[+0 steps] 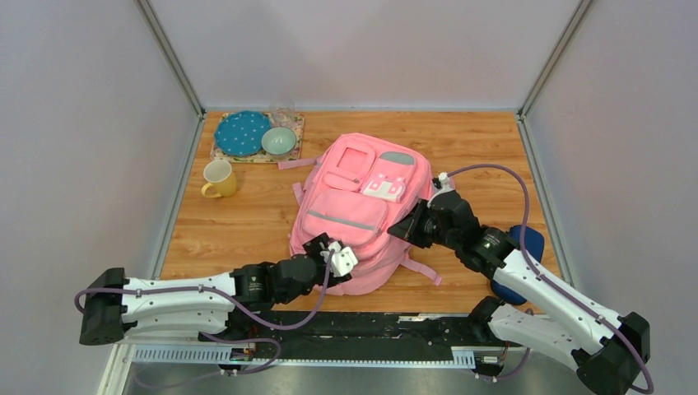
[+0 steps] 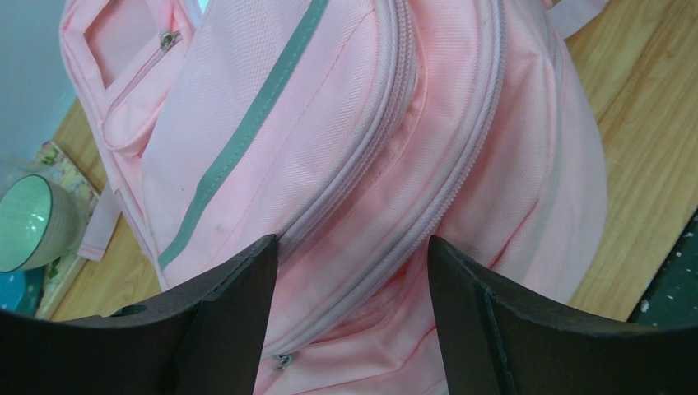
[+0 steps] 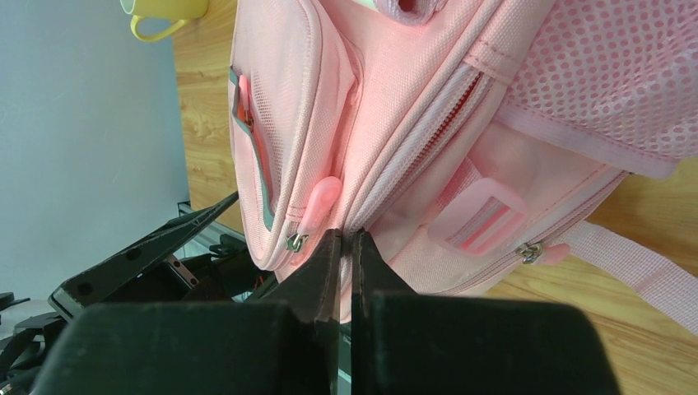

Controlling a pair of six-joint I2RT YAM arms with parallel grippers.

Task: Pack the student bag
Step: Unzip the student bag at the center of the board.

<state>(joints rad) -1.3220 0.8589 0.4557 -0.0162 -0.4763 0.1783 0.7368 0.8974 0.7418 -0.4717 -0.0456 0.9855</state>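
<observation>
The student bag point(image 1: 362, 202) is a large pink backpack lying flat in the middle of the wooden table, front pockets up. My left gripper point(image 1: 328, 247) is at its near left corner. In the left wrist view it is open point(image 2: 352, 247), its fingers either side of the main zip line point(image 2: 411, 214), with a metal slider point(image 2: 282, 360) low between them. My right gripper point(image 1: 401, 229) is at the bag's right side. In the right wrist view its jaws point(image 3: 347, 240) are closed on a thin pink edge of the bag point(image 3: 428, 107) by the zip.
A yellow mug point(image 1: 218, 178), a blue plate point(image 1: 242, 132) and a green bowl point(image 1: 279, 141) on a placemat stand at the back left. A small dark blue case point(image 1: 527, 247) lies at the right edge, partly behind my right arm. Grey walls enclose the table.
</observation>
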